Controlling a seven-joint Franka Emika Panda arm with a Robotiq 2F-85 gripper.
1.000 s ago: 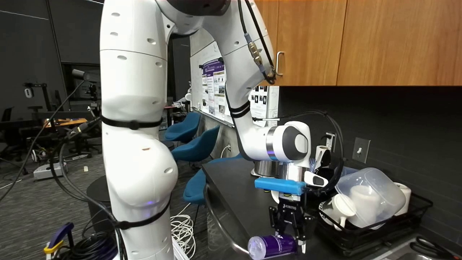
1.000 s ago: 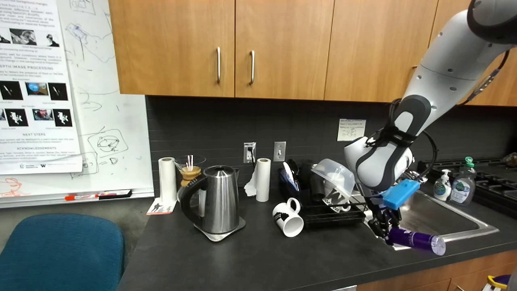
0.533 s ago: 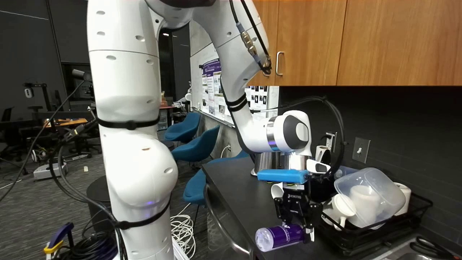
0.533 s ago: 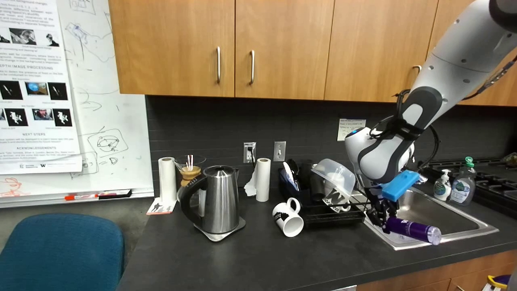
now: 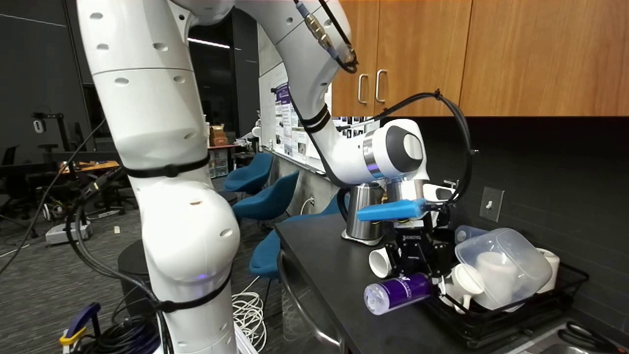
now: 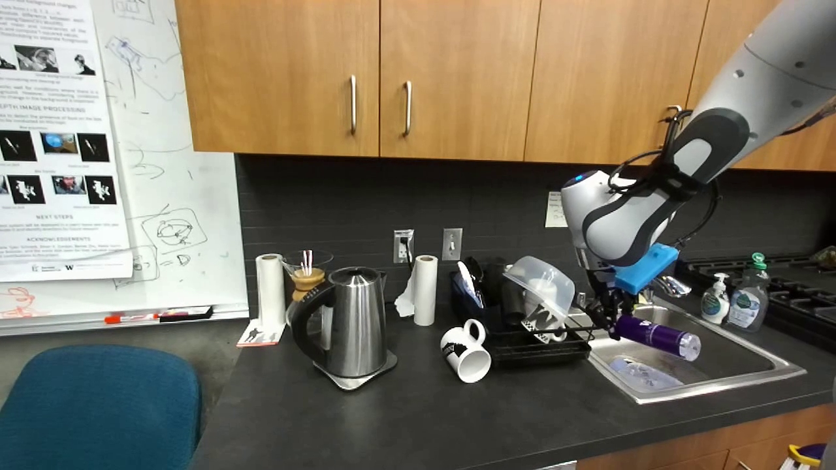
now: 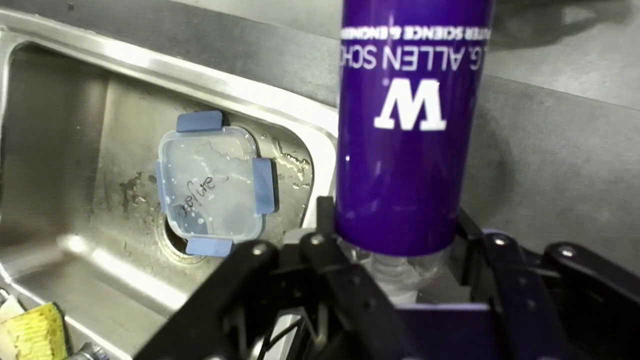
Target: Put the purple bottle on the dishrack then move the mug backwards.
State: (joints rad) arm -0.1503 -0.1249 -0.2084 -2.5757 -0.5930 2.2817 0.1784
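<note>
The gripper [image 7: 396, 223] is pinching the bottle [image 7: 407, 160] near one end, pressing on it from both sides. The bottle is hanging tilted in the air, seemingly touching nothing else. In the wrist view the sink [image 7: 225, 85] is lying at nine o'clock from the bottle; what is sitting straight beneath the bottle is escaping me. In an exterior view the rack [image 6: 539, 356] is resting on the surface [image 6: 392, 418] at the bottle's nine o'clock, near it and carrying a tub [image 6: 534, 279] that is taking up much of the room. To my eye the first step is standing about halfway: the grasp is looking secure, while the setting down on the rack is remaining. Finding a free spot beside the tub is probably going to call for some care.

The mug [image 6: 464, 356] is lying on its side between the kettle [image 6: 358, 326] and the rack, handle pointing near twelve o'clock and mouth facing about five. Whether it is touching the rack, I am not seeing clearly. Nothing is gripping it, and with the bottle filling the gripper, I am judging the second step as not yet begun. "Backwards" is presumably meaning towards the wall [image 6: 326, 209], at the mug's twelve o'clock, so that shift is likely remaining too.
</note>
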